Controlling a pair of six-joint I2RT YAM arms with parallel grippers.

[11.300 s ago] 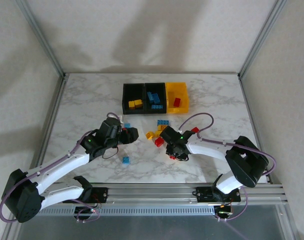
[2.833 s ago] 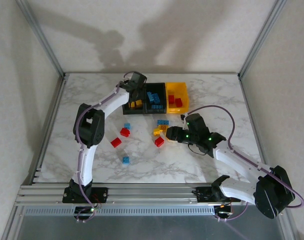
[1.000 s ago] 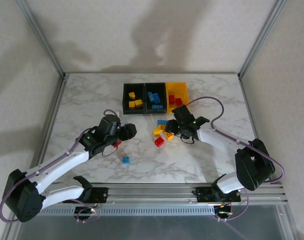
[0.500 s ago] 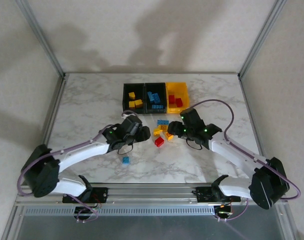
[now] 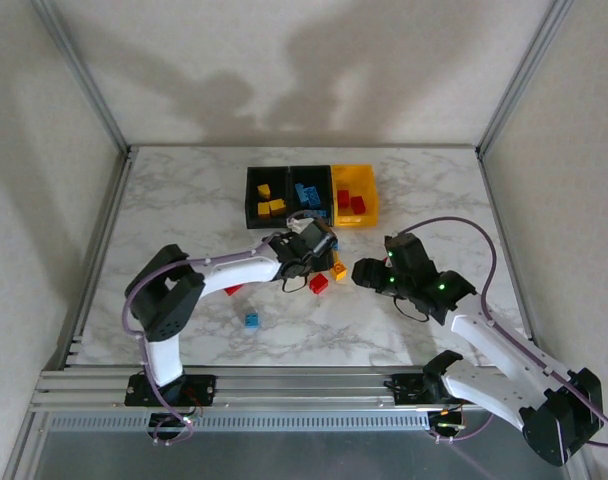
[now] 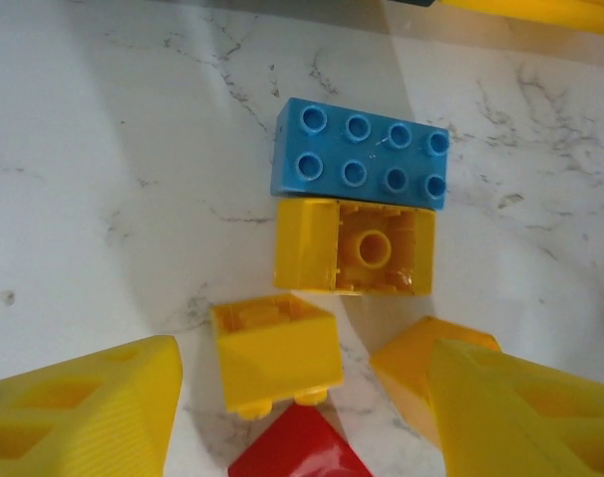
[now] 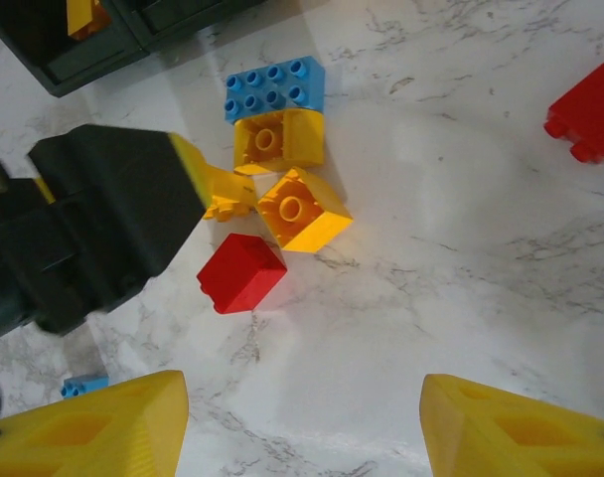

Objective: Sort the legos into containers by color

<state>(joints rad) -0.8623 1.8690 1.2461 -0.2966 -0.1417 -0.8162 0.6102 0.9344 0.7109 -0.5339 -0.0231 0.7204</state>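
The left tool (image 6: 302,397) stands wide open and holds nothing. Its fingers (image 6: 83,407) flank a small yellow brick (image 6: 275,353) without touching it. Just beyond, a longer yellow brick (image 6: 354,246) and a blue brick (image 6: 362,152) lie touching side by side on the bench (image 6: 113,199). The right tool (image 7: 302,417) is also wide open and empty (a red brick (image 7: 240,271) lies ahead of it). The bins (image 5: 289,195) sit at the far side, with legos (image 5: 306,193) sorted by colour inside. Half a second ago the left tool was farther left, short of the loose bricks. The right tool was nearer them and has since backed off.
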